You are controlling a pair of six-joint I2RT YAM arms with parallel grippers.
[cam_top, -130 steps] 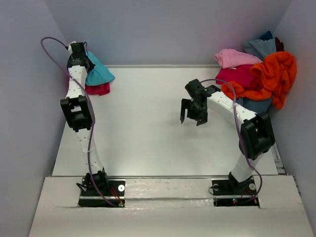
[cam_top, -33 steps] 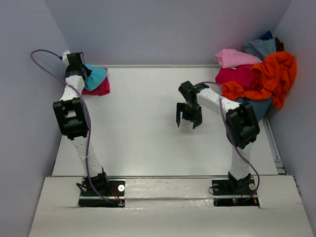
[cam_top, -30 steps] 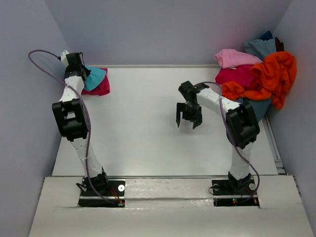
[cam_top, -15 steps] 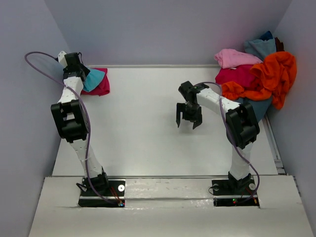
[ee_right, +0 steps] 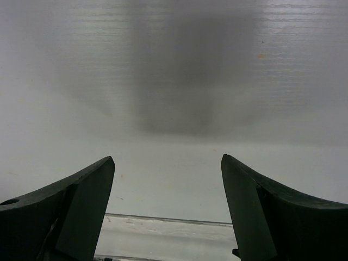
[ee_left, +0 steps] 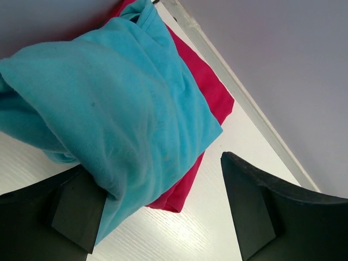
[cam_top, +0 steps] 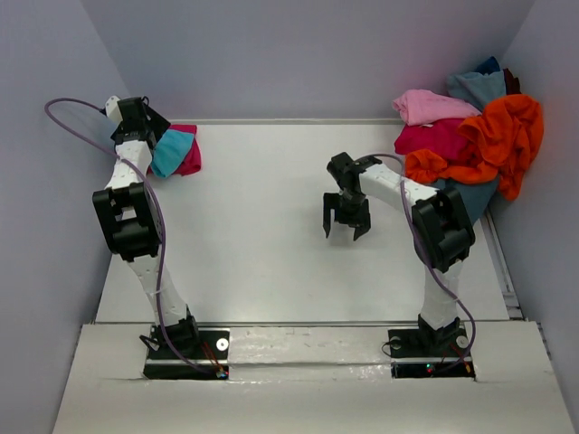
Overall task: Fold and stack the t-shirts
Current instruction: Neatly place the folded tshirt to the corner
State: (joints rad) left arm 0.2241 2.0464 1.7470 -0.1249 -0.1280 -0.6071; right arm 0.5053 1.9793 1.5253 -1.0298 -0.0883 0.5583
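Turquoise t-shirt (ee_left: 109,109) lies atop magenta t-shirt (ee_left: 209,95), between the wide-spread left gripper (ee_left: 163,212) jaws, ungripped; right gripper (ee_right: 166,185) wide-spread, empty, table (ee_right: 174,81) beneath.

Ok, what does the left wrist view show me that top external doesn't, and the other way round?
Only left wrist: the left tool is open, and the turquoise shirt has its folded edge against one finger, not clamped. Only top external: the unfolded shirts heaped in the far right corner, among them the orange shirt, light pink shirt and crimson shirt, and the right tool open above the table. Both: the turquoise shirt lying on the magenta shirt at the table's far left corner.
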